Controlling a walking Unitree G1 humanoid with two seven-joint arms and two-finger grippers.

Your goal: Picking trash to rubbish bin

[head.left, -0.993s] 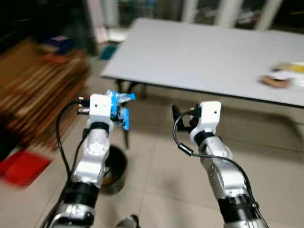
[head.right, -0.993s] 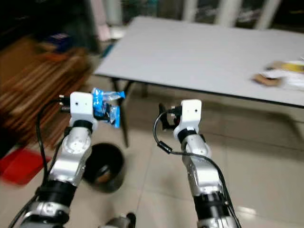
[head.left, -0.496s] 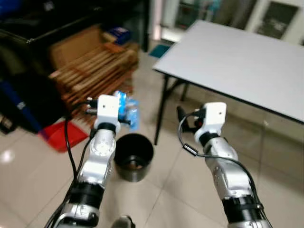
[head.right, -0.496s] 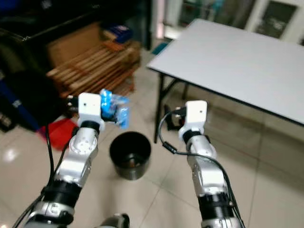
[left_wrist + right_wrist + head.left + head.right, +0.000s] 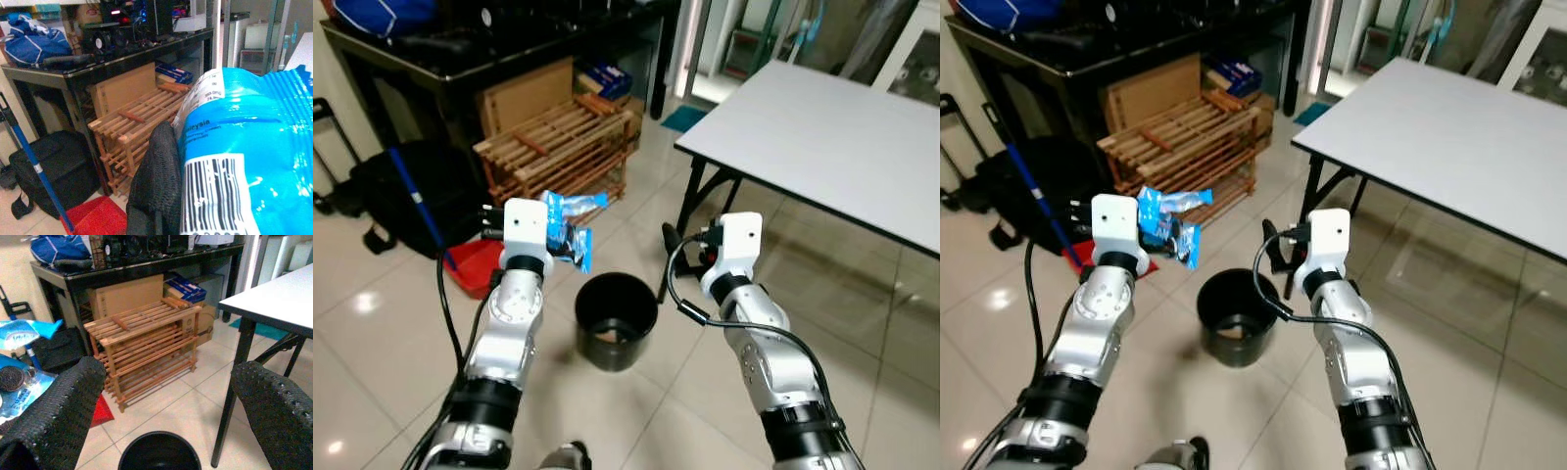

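Clearly, a blue snack wrapper (image 5: 566, 227) is clamped in the left gripper (image 5: 558, 233), which is raised at chest height to the left of a black rubbish bin (image 5: 616, 321) standing on the tiled floor (image 5: 372, 323). In the left wrist view one black finger (image 5: 154, 181) is seen pressed against the wrapper's printed side, beside its barcode. The right gripper (image 5: 1278, 253) is held up near the bin's far right side, with its fingers (image 5: 54, 411) spread apart and nothing between them.

The wrapper is judged to be carried toward the bin but not yet over its mouth; it hangs above the floor just left of the rim. For the step to be done well, the left gripper should be brought rightward and slightly forward until the wrapper sits above the middle of the opening, and only then should the grip be let go. Because the wrapper is light and crinkled, it may drift or cling to a finger, so a low release close to the rim would be preferable.

A wooden rack (image 5: 563, 147), a red dustpan (image 5: 476, 265) and a black bag (image 5: 396, 201) are seen on the far left, and a grey table (image 5: 822, 132) stands on the far right.
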